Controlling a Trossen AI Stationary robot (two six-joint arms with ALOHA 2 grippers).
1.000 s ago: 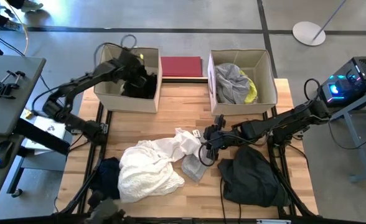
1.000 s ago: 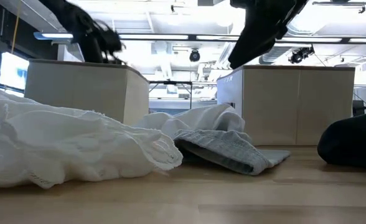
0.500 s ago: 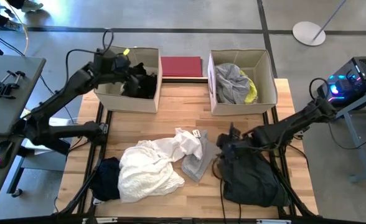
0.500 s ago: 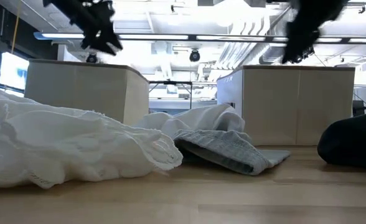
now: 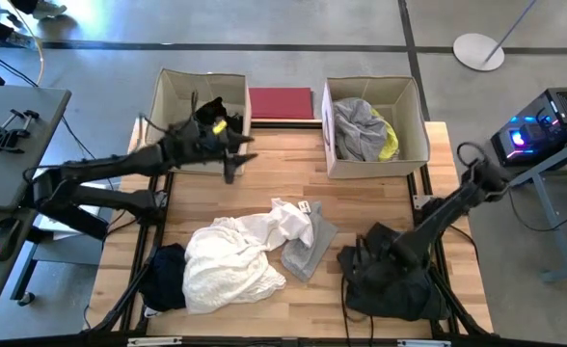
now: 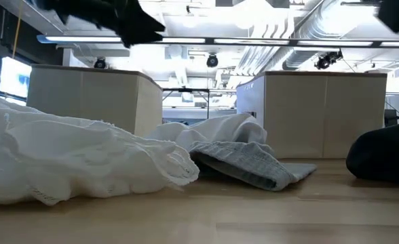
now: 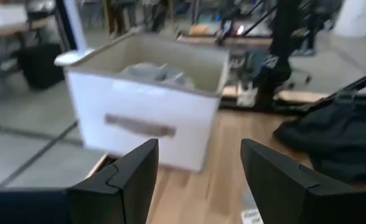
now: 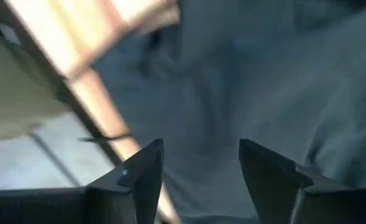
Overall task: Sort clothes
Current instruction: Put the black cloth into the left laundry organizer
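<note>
My left gripper (image 5: 235,160) is open and empty in the air, in front of the left cardboard box (image 5: 173,135); its fingers stand apart in the left wrist view (image 7: 198,149). That box holds black clothes (image 5: 211,116). My right gripper (image 5: 363,254) is open, low over a black garment (image 5: 394,280) at the near right, which fills the right wrist view (image 8: 245,81). A white garment (image 5: 228,258), a grey garment (image 5: 308,251) and a dark navy garment (image 5: 166,274) lie on the table. The right box (image 5: 414,135) holds grey and yellow clothes (image 5: 363,127). My right gripper hangs open just over the black garment, its fingers pointing down. I cannot tell whether the fingers touch the cloth.
A flat dark-red rectangle (image 5: 282,102) lies between the two boxes at the far edge. Bare wood (image 5: 283,173) lies between the boxes and the clothes. In the low view the white garment (image 6: 70,156) and the grey garment (image 6: 254,166) lie in front of both boxes.
My left gripper has come out of the left box toward the table's near edge and right, over the bare wood. My right gripper has gone from beside the white and grey garments toward the table's right and near edge, down to the black garment. The clothes have not moved.
</note>
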